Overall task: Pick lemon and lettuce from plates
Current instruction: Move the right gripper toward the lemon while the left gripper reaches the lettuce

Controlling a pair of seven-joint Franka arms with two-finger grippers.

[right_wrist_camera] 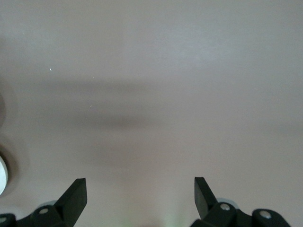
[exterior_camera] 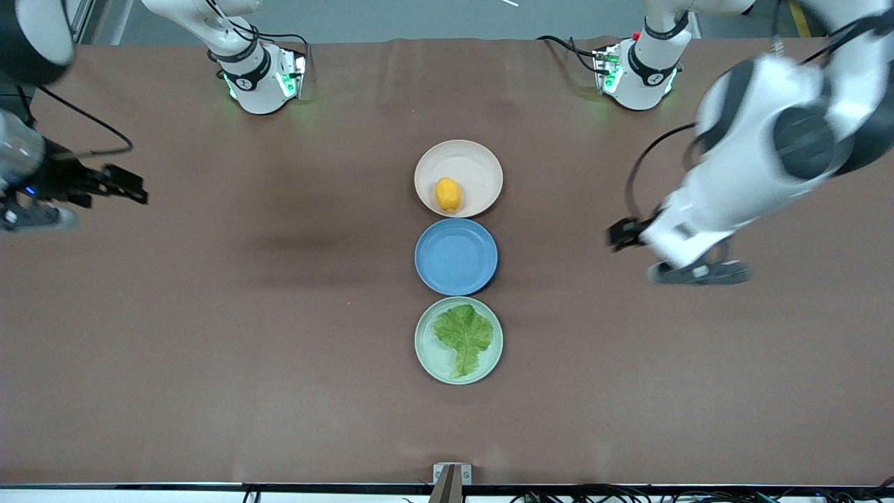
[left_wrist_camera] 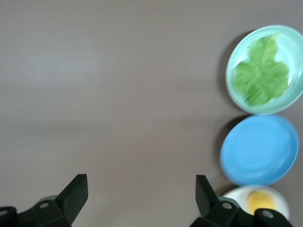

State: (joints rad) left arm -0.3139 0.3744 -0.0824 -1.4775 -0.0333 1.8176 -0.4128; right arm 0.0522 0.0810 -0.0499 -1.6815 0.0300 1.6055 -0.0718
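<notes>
The lemon (exterior_camera: pixel 448 193) lies on the beige-pink plate (exterior_camera: pixel 482 161), the farthest of a column of plates. The lettuce (exterior_camera: pixel 463 334) lies flat on the pale green plate (exterior_camera: pixel 426 349), the nearest one. My left gripper (exterior_camera: pixel 624 234) is open and empty over bare table toward the left arm's end, level with the blue plate. Its wrist view shows its open gripper (left_wrist_camera: pixel 141 187), the lettuce (left_wrist_camera: pixel 262 77), the green plate (left_wrist_camera: pixel 232 90) and the lemon (left_wrist_camera: pixel 261 200). My right gripper (exterior_camera: pixel 129 187) is open and empty over bare table at the right arm's end; its wrist view (right_wrist_camera: pixel 140 189) shows tablecloth and the edge of a plate.
An empty blue plate (exterior_camera: pixel 455 256) sits between the two task plates, almost touching both; it also shows in the left wrist view (left_wrist_camera: pixel 259 150). The brown tablecloth (exterior_camera: pixel 244 314) covers the table. The arm bases (exterior_camera: pixel 262 80) stand along the farthest edge.
</notes>
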